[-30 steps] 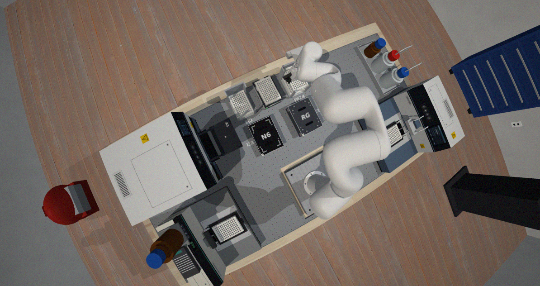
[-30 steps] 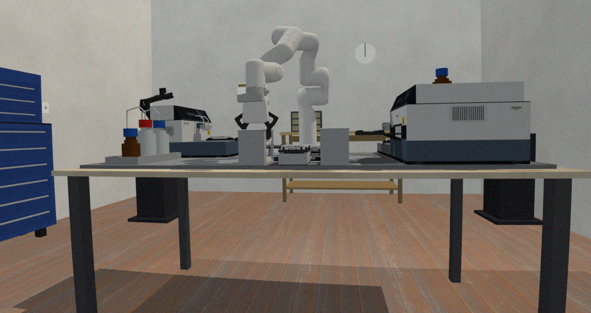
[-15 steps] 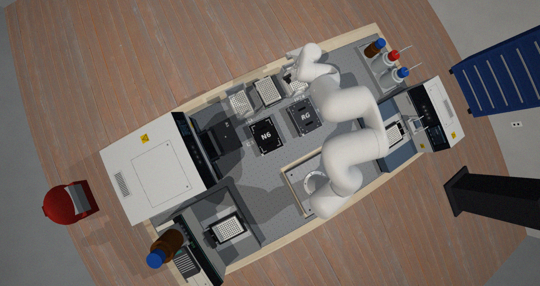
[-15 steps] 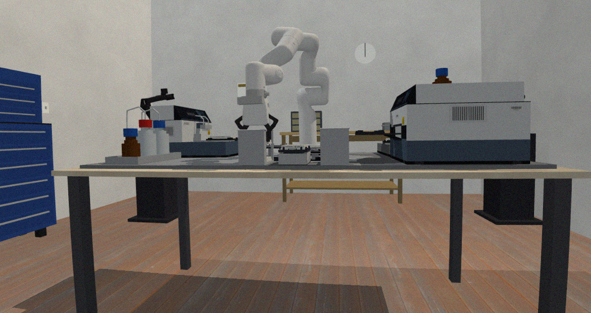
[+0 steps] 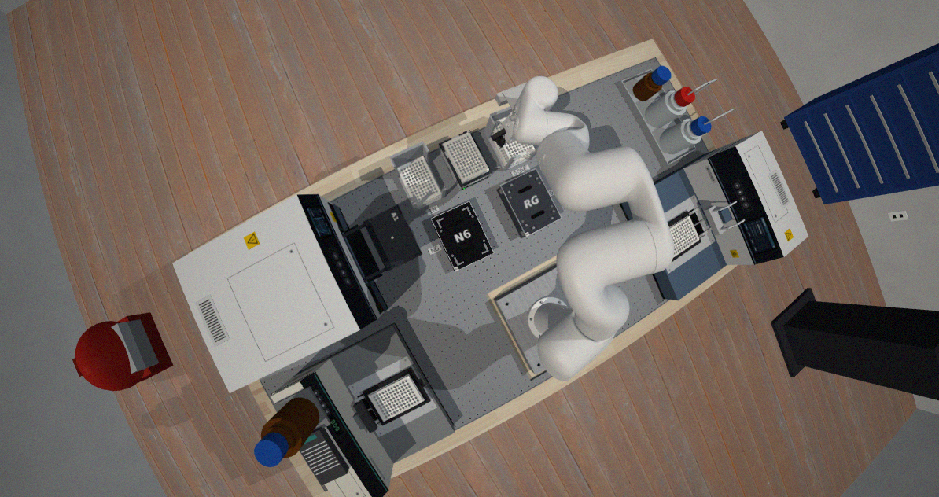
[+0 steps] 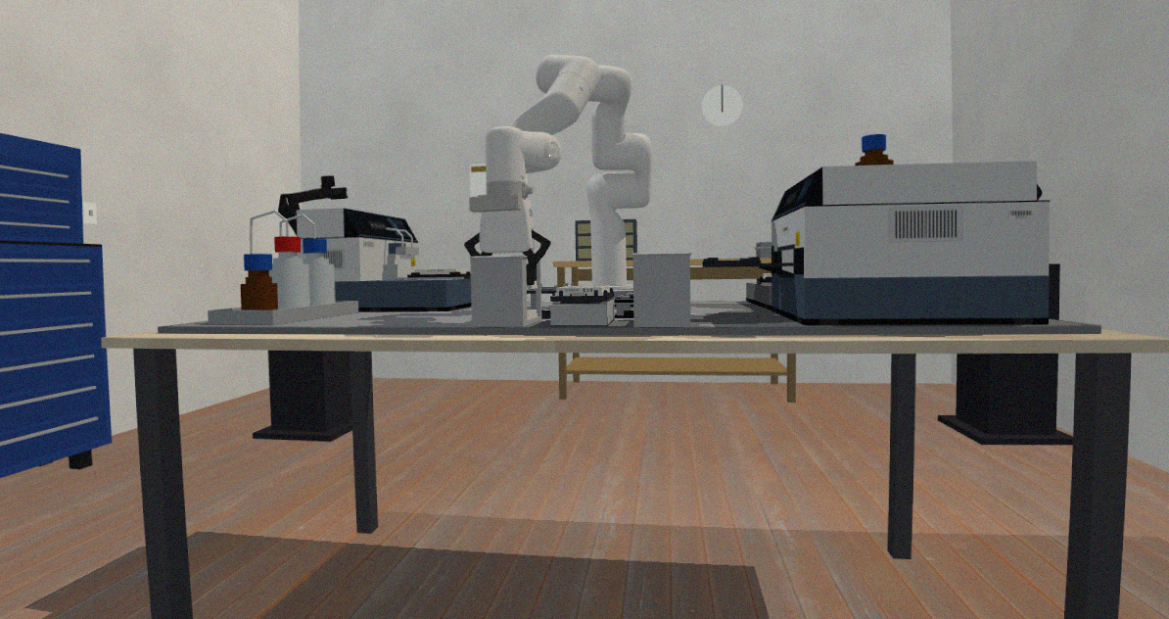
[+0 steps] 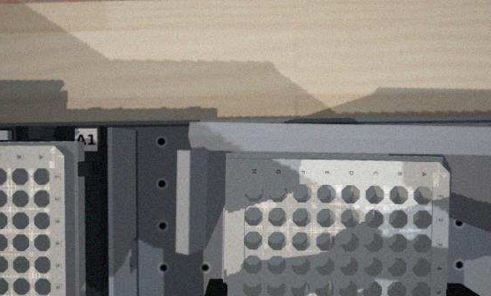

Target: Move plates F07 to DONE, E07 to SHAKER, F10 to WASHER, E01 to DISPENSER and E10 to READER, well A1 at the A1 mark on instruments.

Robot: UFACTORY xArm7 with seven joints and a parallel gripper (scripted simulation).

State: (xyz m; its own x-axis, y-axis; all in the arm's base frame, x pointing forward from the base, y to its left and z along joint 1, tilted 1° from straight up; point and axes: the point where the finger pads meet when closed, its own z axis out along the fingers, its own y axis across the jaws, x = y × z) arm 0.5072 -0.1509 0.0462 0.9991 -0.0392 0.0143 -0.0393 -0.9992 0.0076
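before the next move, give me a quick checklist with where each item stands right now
1. Grip: fingers shut on the well plate. Ok.
2. Position: plate is over the stack rack opening in the top view. Ok.
3. Alignment: plate edges run parallel to the rack wall in the wrist view. Ok.
4. Plate identity: no label is readable. Cannot tell.
5. Stack below: the rack walls hide it. Cannot tell.
6. Neighbouring plate: stands apart from the held one. Ok.

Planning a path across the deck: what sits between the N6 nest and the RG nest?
Nothing stands between N6 and RG; the top view shows only bare perforated deck there.
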